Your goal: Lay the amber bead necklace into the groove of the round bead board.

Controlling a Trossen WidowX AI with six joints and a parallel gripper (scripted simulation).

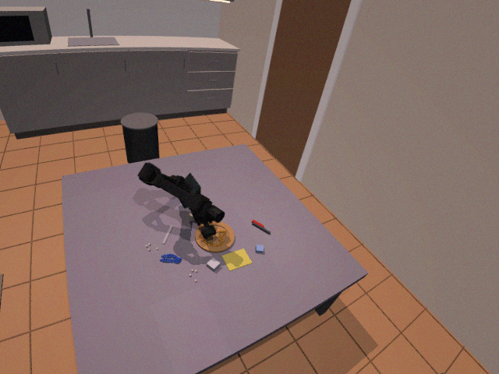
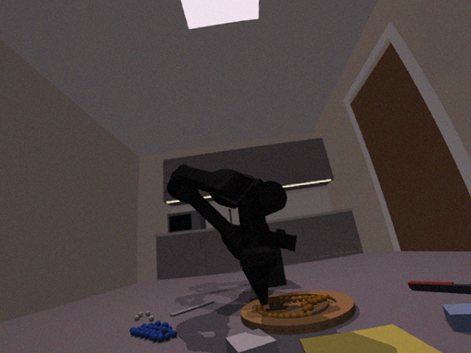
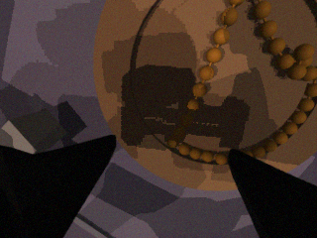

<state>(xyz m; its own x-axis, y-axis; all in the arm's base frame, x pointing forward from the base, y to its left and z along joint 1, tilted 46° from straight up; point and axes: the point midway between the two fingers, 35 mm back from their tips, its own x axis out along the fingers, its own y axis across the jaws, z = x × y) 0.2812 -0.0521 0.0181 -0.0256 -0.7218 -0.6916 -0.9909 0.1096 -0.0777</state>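
Two strands of the amber bead necklace still need to be nudged outward into the groove, with the gripper opened wide, nothing held.

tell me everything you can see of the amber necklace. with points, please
The amber necklace [image 1: 220, 240] [image 2: 290, 315] [image 3: 214, 55] is a string of round, glossy-looking orange-brown beads on a thin cord. It lies loose on the round wooden board [image 1: 214, 248] [image 2: 299, 324] [image 3: 208, 180]. One stretch follows the groove along its edge; other stretches cut across the middle, bunching at one side. The open gripper [image 1: 208, 232] [image 2: 264, 303] [image 3: 171, 148] holds none of it; whether a fingertip touches it, I can't tell.
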